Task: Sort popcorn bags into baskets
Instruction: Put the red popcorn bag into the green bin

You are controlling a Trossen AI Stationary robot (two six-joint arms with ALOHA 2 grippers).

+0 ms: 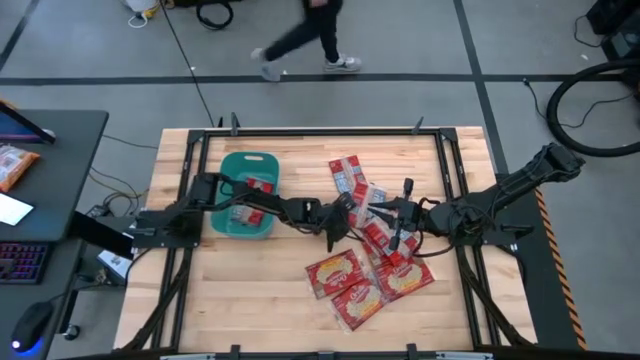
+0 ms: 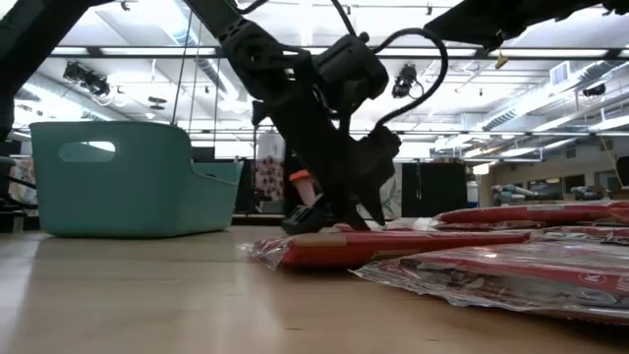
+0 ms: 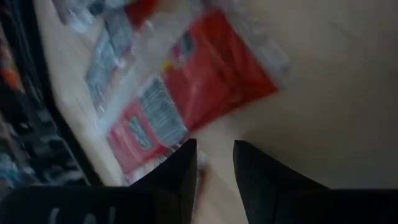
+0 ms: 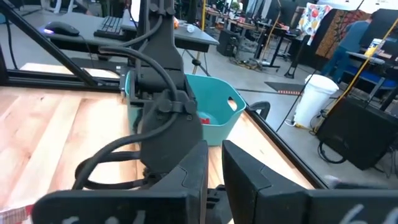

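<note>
Several red popcorn bags lie flat on the table's right half, some overlapping. The teal basket stands on the left and holds a few bags. My left gripper reaches past the basket, points down and is open. Its fingertips are low over the table at the near end of one bag. In the low view, this left gripper stands just behind the nearest bag. My right gripper hovers level above the bags and faces the left arm. There is a narrow gap between its fingers, with nothing in it. My left gripper comes down from above at the edge of a bag. I cannot tell whether its fingers touch that bag or the table.
The two arms meet closely near the table's middle. Bare wood lies near the near-left corner. A black frame rail runs along the table edges. A person walks on the floor beyond the far edge. A desk with an orange packet stands to the left.
</note>
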